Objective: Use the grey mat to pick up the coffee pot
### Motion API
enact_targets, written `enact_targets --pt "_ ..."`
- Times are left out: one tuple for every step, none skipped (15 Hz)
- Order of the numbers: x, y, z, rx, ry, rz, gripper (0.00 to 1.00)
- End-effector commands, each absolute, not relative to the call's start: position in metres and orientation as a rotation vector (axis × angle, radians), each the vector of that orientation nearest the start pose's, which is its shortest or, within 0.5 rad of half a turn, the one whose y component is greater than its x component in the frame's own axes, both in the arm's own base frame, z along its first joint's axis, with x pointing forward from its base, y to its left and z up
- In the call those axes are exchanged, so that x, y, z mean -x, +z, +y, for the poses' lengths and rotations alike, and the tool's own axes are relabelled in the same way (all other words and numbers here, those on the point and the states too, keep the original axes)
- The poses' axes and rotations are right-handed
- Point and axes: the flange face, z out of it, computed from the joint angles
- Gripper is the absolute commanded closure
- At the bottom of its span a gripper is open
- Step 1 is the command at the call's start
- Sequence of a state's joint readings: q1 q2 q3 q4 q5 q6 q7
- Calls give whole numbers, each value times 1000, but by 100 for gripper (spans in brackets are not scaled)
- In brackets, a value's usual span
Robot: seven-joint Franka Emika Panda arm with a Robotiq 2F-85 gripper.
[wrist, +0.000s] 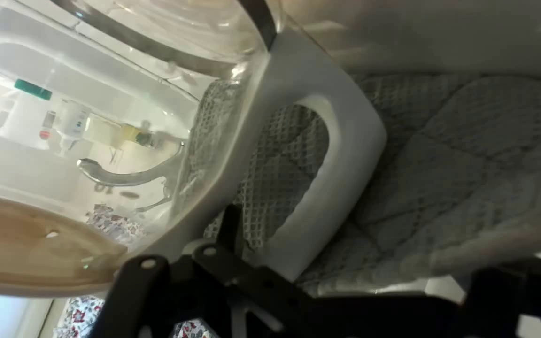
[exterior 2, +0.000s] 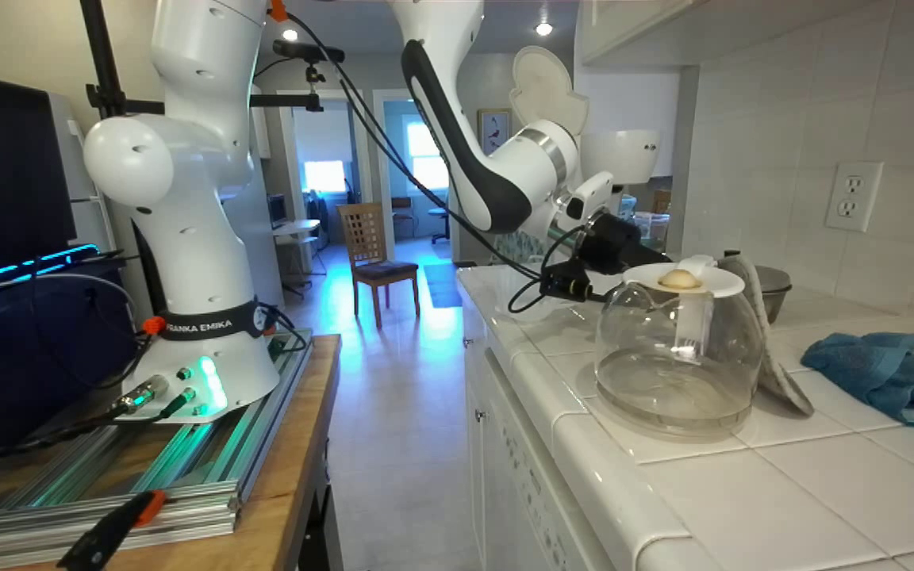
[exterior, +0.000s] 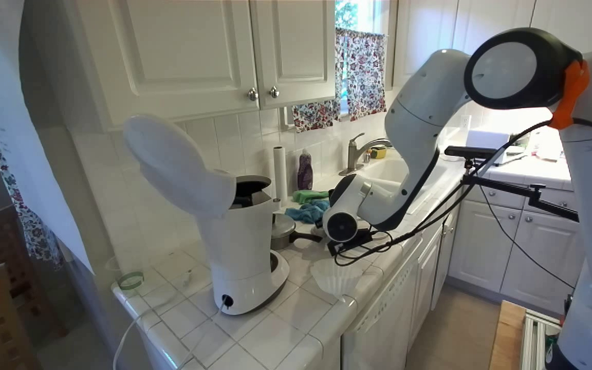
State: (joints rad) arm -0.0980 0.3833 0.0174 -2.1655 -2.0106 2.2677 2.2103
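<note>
The coffee pot point(exterior 2: 675, 381) is standing on the counter point(exterior 2: 750, 507); in the wrist view the edge is cutting off much of its glass, and in an exterior view the arm point(exterior: 424, 92) is screening it from sight. The gripper point(wrist: 350, 263) appears to be standing spread: one dark fingertip point(wrist: 229, 230) is showing against the opening of the white handle point(wrist: 345, 173), while the opposite finger is blurring into the lower right corner. Whether the fingertip is passing through the opening, I cannot tell. The pot is standing upright, its base-to-lid axis running vertical, its handle pointing toward the gripper. The grey mat point(exterior 2: 776, 377) is standing tilted just beside the pot, showing nearly edge-on, and is filling the space behind the handle in the wrist view; whether mat and glass are touching, I cannot tell.
</note>
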Motion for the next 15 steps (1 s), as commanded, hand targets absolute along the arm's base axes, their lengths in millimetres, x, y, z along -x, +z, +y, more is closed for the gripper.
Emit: enact_targets --pt "-571 221 -70 -2142 1182 -581 0" --pt "-572 223 -68 -2169 1180 -586 0" --pt "-573 225 -67 -2190 1180 -586 0" --pt "-574 229 -64 -2221 1177 -594 0" --pt "-576 231 -63 -2247 1173 -603 0" --pt "-577 234 -60 -2279 1166 -615 0" --pt "-577 237 -58 -2309 1161 -622 0" --pt "-578 239 -55 -2343 1148 -634 0" --pt "-578 241 -52 -2371 1137 -643 0" --pt "-579 243 -51 -2401 1120 -653 0" --pt "-579 244 -50 -2426 1104 -665 0" --pt "-580 245 -49 -2448 1081 -680 0" --pt "-579 246 -47 -2470 1058 -695 0" --pt "-579 247 -45 -2488 1037 -708 0" --pt "-578 250 -42 -2502 1013 -726 0"
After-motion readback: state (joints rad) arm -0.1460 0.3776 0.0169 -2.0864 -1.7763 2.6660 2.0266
